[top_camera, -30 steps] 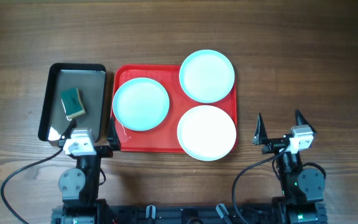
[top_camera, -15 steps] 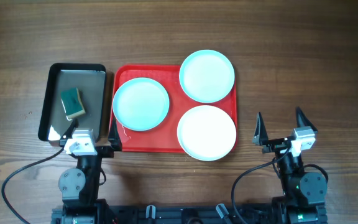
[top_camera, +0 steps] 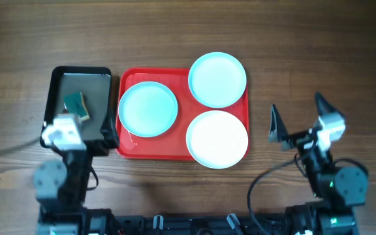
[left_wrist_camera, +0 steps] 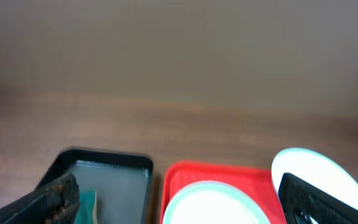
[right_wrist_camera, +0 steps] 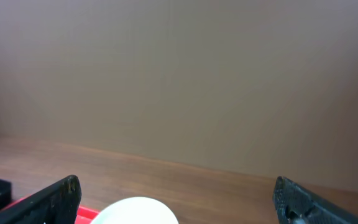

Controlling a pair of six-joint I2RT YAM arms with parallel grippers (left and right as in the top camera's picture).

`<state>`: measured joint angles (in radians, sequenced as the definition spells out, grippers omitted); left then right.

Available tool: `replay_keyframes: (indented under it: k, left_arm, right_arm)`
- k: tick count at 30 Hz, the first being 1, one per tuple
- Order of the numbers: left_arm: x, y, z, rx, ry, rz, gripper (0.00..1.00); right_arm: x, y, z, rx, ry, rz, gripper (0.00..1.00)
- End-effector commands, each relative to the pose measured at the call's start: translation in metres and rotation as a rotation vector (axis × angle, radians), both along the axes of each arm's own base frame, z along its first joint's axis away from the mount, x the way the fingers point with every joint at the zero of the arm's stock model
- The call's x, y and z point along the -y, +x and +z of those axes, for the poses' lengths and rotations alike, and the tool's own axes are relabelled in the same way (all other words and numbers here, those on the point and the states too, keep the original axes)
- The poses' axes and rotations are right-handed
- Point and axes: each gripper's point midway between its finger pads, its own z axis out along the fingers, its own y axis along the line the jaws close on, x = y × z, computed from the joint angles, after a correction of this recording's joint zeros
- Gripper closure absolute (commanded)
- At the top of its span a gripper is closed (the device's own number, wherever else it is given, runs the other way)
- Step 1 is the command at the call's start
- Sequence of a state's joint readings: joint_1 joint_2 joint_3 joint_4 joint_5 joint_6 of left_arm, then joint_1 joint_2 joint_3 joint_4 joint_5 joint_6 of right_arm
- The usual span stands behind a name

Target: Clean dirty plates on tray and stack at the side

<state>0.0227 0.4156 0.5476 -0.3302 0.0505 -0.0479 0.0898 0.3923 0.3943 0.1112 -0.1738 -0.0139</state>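
Starting out: all three plates (top_camera: pixel 147 109) lie on the red tray (top_camera: pixel 130 149), none stacked yet. The left gripper (top_camera: pixel 78 130) and right gripper (top_camera: pixel 296 103) gape wide, both empty. Next, the left probably drops onto the sponge (top_camera: pixel 76 106) in the grey pan (top_camera: pixel 77 79). Since a second ago it has risen, and the right has risen too

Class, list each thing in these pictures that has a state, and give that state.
left plate: flat on the tray, unstacked
far plate: flat on the tray, unstacked
white plate: flat on the tray, unstacked
sponge: lying in the grey pan
left gripper: jaws open, empty
right gripper: jaws open, empty
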Motion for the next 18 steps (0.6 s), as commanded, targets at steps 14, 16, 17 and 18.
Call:
replay_keyframes:
  k: [14,16,17,18]
  left_arm:
    - [0.003,0.079,0.026,-0.729,-0.054,-0.022,0.0]
    - [0.003,0.087,0.021,-0.805,-0.057,-0.022,0.0]
    - [0.003,0.091,0.019,-0.818,-0.058,-0.021,0.0]
    - [0.002,0.095,0.015,-0.825,-0.058,-0.021,0.0]
  right_arm:
    - [-0.046,0.111,0.015,-0.555,-0.015,0.226,0.0]
    - [-0.049,0.119,0.009,-0.669,-0.01,0.239,0.0]
    - [-0.05,0.122,0.007,-0.695,-0.01,0.243,0.0]
    - [-0.05,0.126,0.006,-0.722,-0.01,0.243,0.0]
